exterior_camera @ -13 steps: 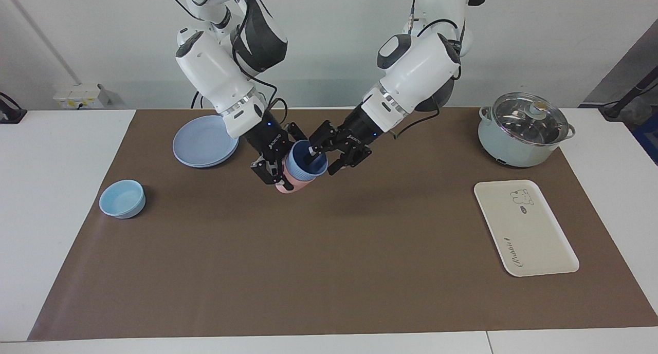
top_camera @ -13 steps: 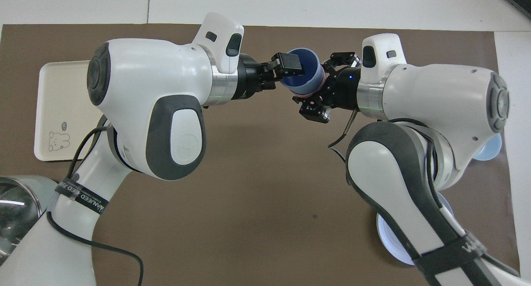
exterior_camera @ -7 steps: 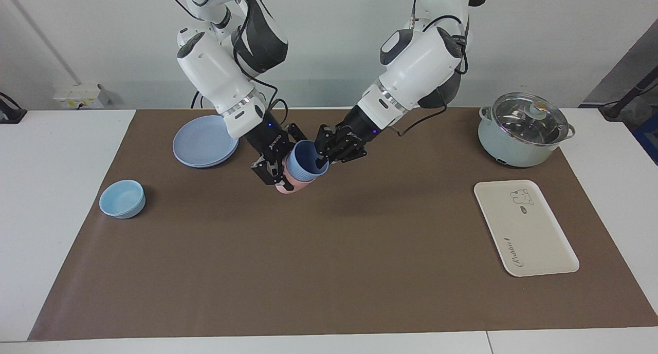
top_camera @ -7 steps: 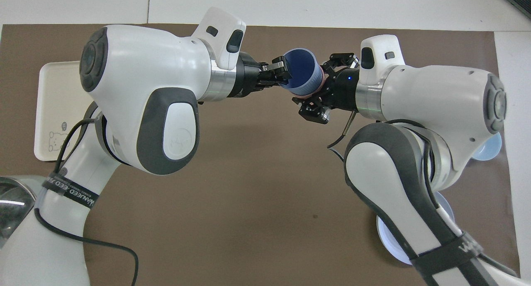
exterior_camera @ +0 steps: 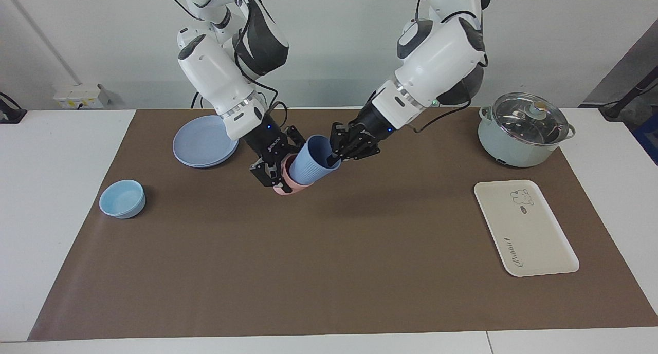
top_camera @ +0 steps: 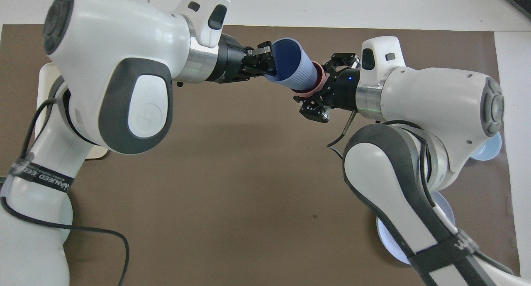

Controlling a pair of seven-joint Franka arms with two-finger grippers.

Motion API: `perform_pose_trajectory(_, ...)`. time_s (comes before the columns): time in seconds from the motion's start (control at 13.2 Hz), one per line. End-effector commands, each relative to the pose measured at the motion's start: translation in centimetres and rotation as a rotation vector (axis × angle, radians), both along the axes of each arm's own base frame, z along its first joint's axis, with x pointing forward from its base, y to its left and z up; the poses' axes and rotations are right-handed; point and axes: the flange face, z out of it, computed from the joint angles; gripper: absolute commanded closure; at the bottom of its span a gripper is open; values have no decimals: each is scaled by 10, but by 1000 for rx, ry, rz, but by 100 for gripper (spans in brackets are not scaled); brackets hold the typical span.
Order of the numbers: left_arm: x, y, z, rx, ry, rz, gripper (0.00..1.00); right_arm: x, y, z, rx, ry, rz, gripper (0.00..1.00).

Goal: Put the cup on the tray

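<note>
Periwinkle cup rim pinched between left fingers, above mat

We take this for a robotics lab. Two white arms mount at a white table under a brown mat, against a bare wall; household dishes and a lidded pot serve as props.

The cup is showing ribbed periwinkle blue, darker inside; the tumbler under it is showing salmon pink; the tray at lower right is showing cream with a cartoon animal and script; the tabletop mat is showing brown.
</note>
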Motion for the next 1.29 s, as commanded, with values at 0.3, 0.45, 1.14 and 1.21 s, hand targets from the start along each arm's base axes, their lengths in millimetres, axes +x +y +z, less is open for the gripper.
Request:
perform_pose_trajectory(0.3,61,190,18,346,-173,118,100,16,-55,4,111,11,-168,100)
perform_pose_trajectory(0.45,62,256,2,421,-201,74,100,27,-109,1,263,22,-281,100)
perform_pose_trajectory(1.14,12,480,-125,591,-216,-71,100,42,-292,-162,574,-75,-221,100)
perform_pose_trajectory(1.21,9,486,-142,602,-222,-87,100,42,-310,-195,601,-121,-188,100)
